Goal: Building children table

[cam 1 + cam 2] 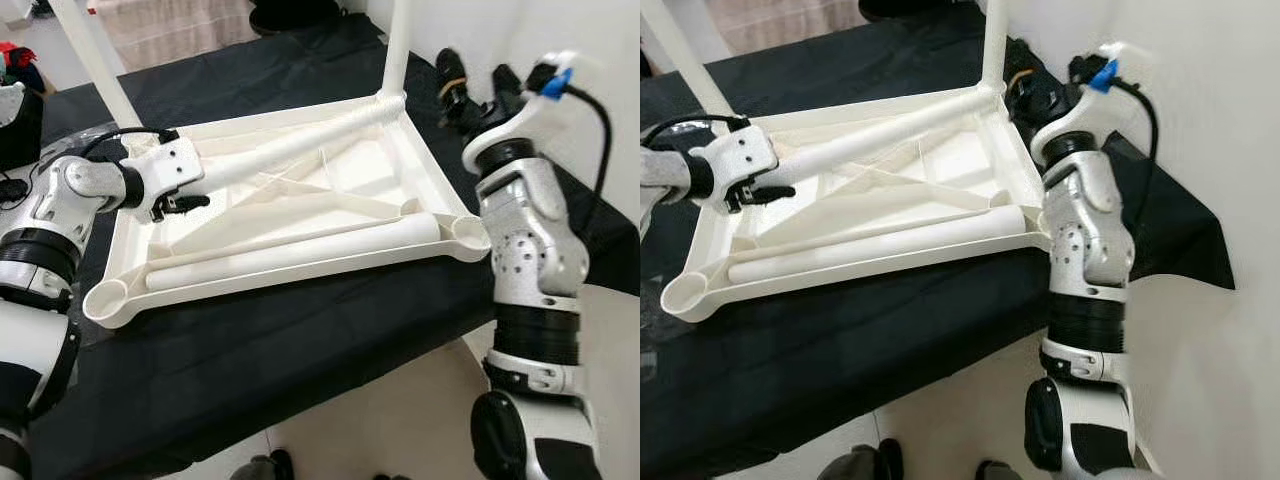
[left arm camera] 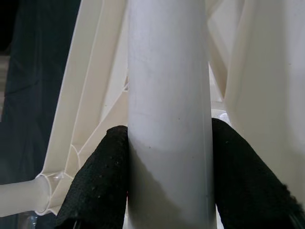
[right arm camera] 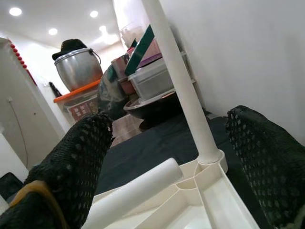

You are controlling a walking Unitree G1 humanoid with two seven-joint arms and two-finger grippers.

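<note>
– What lies in the upturned white plastic tabletop (image 1: 436, 196)?

– It rests upside down on the black cloth (image 1: 300, 330), and a loose white cylindrical leg (image 1: 300, 258) lies along its near rim. Two more legs stand upright in the far corner sockets.

– And the left gripper (image 1: 185, 200)?

– Clamped on a second white tube leg (image 2: 169, 109), which runs between its black fingers (image 2: 97, 186) toward the far right corner.

– The right gripper (image 3: 169, 157)?

– Its jaws are spread wide, empty, beside the tabletop's right edge; the upright leg (image 3: 178, 81) stands ahead, between them.
</note>
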